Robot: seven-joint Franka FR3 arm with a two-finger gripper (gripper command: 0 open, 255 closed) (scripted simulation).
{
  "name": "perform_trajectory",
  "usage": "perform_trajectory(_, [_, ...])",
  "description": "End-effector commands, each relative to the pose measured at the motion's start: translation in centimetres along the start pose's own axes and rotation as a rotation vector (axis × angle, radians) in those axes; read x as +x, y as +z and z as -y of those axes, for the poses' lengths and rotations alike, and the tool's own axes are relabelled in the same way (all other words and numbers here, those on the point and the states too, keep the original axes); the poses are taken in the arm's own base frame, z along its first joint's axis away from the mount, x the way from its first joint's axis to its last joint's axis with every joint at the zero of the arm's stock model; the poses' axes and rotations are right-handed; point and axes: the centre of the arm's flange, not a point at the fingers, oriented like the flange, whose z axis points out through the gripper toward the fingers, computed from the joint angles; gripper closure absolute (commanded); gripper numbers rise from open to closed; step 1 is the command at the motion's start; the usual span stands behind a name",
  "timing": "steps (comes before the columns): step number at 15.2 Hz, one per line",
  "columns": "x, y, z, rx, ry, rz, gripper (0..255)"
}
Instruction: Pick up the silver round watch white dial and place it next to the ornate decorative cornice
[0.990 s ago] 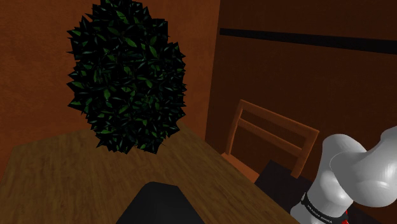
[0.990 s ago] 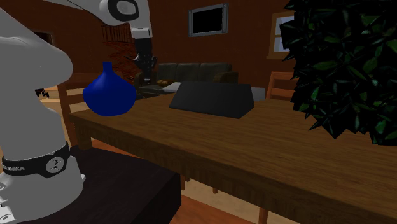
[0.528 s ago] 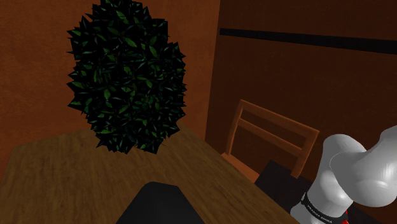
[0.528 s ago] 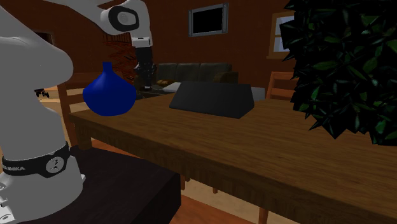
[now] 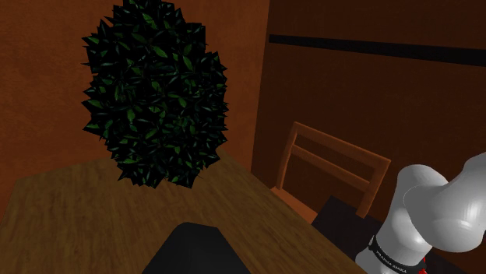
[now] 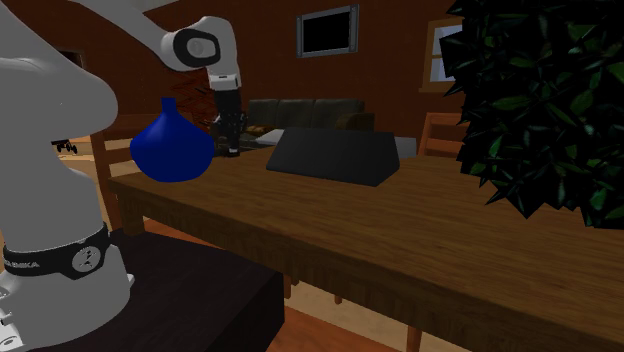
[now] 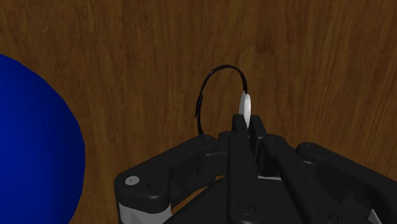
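Working down from the wooden worktop (image 6: 400, 230): the leafy plant (image 5: 156, 93) crowds the shoulder view, while the second exterior view gives you the blue vase (image 6: 172, 145) and, further along, the dark wedge-shaped cornice (image 6: 335, 155). The wrist view settles what those two cannot: the jaws are clamped on the edge-on white dial of the watch (image 7: 245, 107), its dark strap looping above the wood near the vase. You look to be at the grasp; next, lift clear and carry toward the cornice.
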Motion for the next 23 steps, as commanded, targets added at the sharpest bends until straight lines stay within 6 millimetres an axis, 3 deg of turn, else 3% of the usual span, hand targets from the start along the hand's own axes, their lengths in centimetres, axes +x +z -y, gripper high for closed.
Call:
perform_trajectory(1, [0.1,0.4,-0.1,0.000,0.000,0.000,255])
perform_trajectory(7, [0.1,0.4,-0.1,0.000,0.000,0.000,255])
perform_trajectory(8, [0.1,0.4,-0.1,0.000,0.000,0.000,0])
perform_trajectory(13, [0.1,0.4,-0.1,0.000,0.000,0.000,0])
perform_trajectory(17, [0.1,-4.6,-0.1,0.000,0.000,0.000,0])
perform_trajectory(23, [0.1,-4.6,-0.1,0.000,0.000,0.000,0])
